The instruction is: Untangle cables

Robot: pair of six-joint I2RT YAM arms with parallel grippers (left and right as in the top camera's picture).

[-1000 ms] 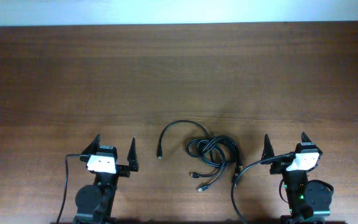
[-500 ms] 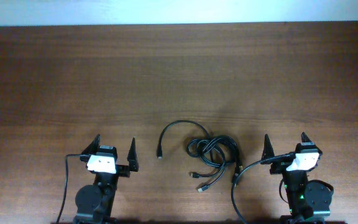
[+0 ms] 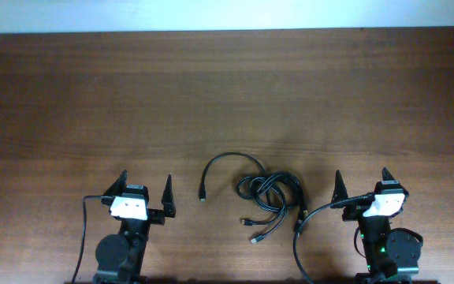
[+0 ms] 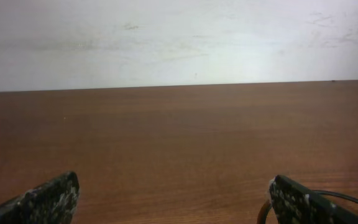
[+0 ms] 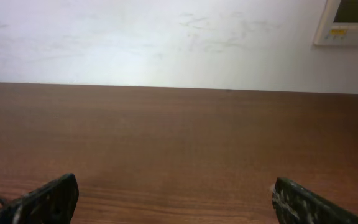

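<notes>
Both arms sit at the near edge of the worktop (image 3: 227,95), one toward each near corner. The cables (image 3: 270,193) lie between them, closer to the right arm. I read this as a ready stance: the left gripper (image 3: 146,180) and the right gripper (image 3: 361,175) each have their jaws spread fully apart with nothing in them, fingers pointing toward the far edge.

The cords form one knotted coil. A loose arc (image 3: 225,160) runs out toward the left arm, and its plug (image 3: 202,197) lies near that arm's inner finger — to my eye the easiest end to take first. Other plug ends (image 3: 252,237) trail toward the near edge.

The likely obstacle is the right arm's own thicker wire (image 3: 295,244) — it bows out just beside the coil, and a low reach could snag it.
</notes>
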